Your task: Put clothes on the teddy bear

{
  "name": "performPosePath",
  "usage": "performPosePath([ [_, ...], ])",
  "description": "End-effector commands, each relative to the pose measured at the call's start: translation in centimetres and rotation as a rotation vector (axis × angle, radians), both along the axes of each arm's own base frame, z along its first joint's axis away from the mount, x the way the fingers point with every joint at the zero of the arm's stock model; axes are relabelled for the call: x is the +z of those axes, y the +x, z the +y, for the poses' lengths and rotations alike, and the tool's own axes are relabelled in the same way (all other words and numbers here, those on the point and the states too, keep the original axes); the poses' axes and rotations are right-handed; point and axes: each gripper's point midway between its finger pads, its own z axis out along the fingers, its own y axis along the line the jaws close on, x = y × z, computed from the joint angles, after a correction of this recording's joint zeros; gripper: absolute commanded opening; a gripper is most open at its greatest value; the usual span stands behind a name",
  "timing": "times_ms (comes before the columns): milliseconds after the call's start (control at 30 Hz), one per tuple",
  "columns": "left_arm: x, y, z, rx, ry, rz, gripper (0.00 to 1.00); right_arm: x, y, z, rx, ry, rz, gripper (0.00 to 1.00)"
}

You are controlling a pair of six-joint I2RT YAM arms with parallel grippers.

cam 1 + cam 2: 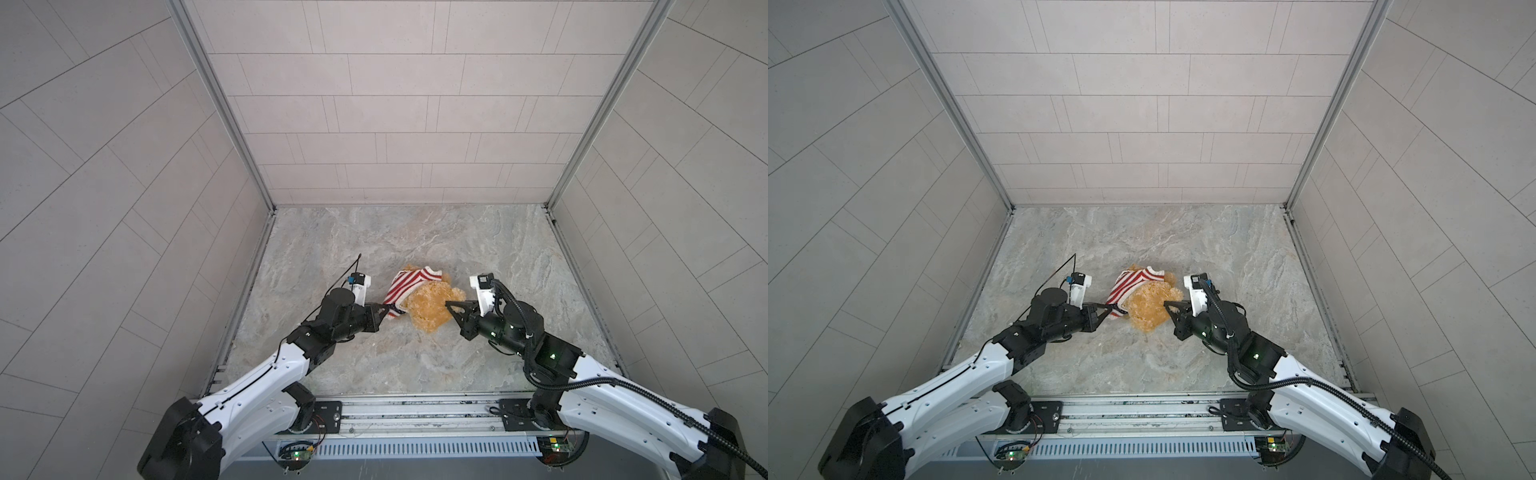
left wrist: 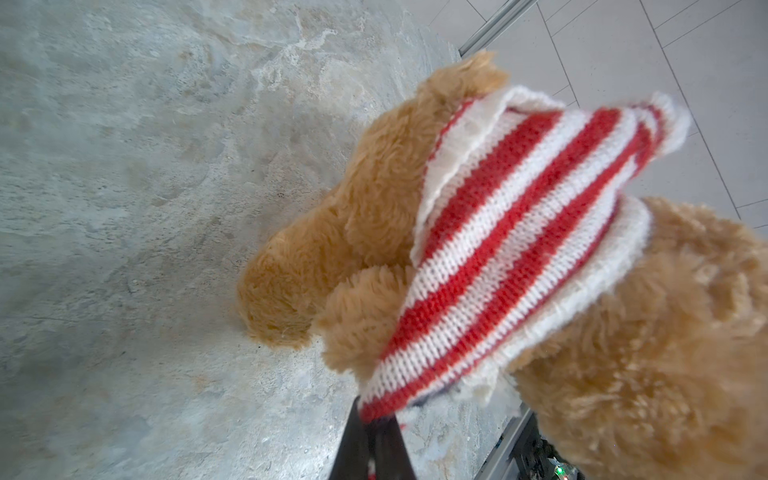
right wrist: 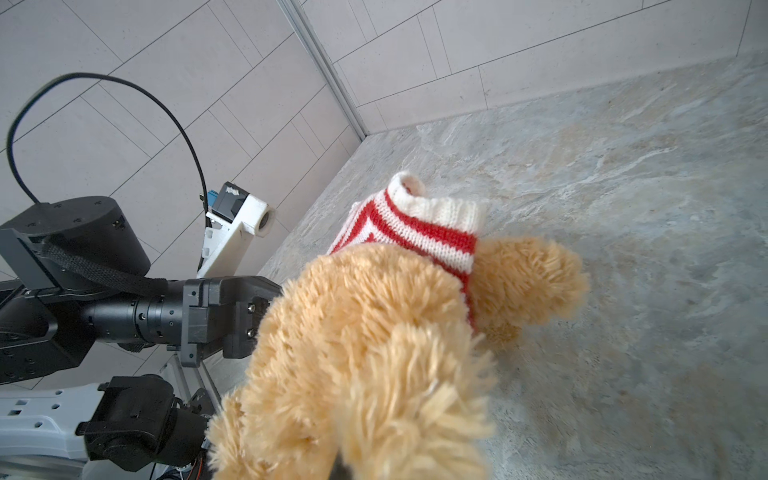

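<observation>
The golden-brown teddy bear [image 1: 430, 309] [image 1: 1148, 311] lies mid-table with a red-and-white striped sweater [image 1: 405, 284] [image 1: 1129, 284] bunched over its upper part. My left gripper [image 1: 386, 307] [image 1: 1106, 307] is shut on the sweater's lower edge. In the left wrist view the sweater [image 2: 511, 232] stretches from the left gripper [image 2: 372, 419] up over the bear [image 2: 374, 187]. My right gripper [image 1: 451, 305] [image 1: 1168, 303] is shut on the bear's fur from the right. In the right wrist view the bear [image 3: 365, 332] hides almost all of the right gripper [image 3: 343, 461]; the sweater [image 3: 424, 232] sits beyond.
The marbled table [image 1: 415, 357] is boxed in by tiled walls on the left, right and back [image 1: 395, 124]. A metal rail [image 1: 415, 411] with the arm bases runs along the front edge. The left arm's wrist [image 3: 174, 316] shows close beside the bear.
</observation>
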Motion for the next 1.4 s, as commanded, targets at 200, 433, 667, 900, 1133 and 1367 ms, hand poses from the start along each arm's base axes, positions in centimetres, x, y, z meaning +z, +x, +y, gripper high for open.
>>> performPosePath([
  [200,4.9,-1.4,-3.3,-0.149,0.031,-0.152,0.25,4.2,0.7,-0.6,-0.065,0.121,-0.072,0.00],
  [433,8.6,-4.6,-4.4,-0.290,0.118,-0.351,0.55,5.1,1.0,-1.7,-0.139,0.165,-0.076,0.00],
  [667,9.9,-5.5,-7.5,-0.364,0.137,-0.448,0.66,4.9,1.3,-1.3,-0.145,0.184,-0.058,0.00],
  [900,10.0,-4.0,-11.0,-0.379,0.153,-0.461,0.64,4.7,1.1,-1.3,-0.146,0.186,-0.049,0.00],
  [1133,8.8,-3.6,-11.8,-0.380,0.173,-0.425,0.36,4.8,1.0,-1.9,-0.168,0.176,-0.063,0.00],
  [1367,9.8,-3.6,-11.2,-0.373,0.189,-0.442,0.00,4.8,0.8,-2.0,-0.154,0.131,-0.072,0.00],
])
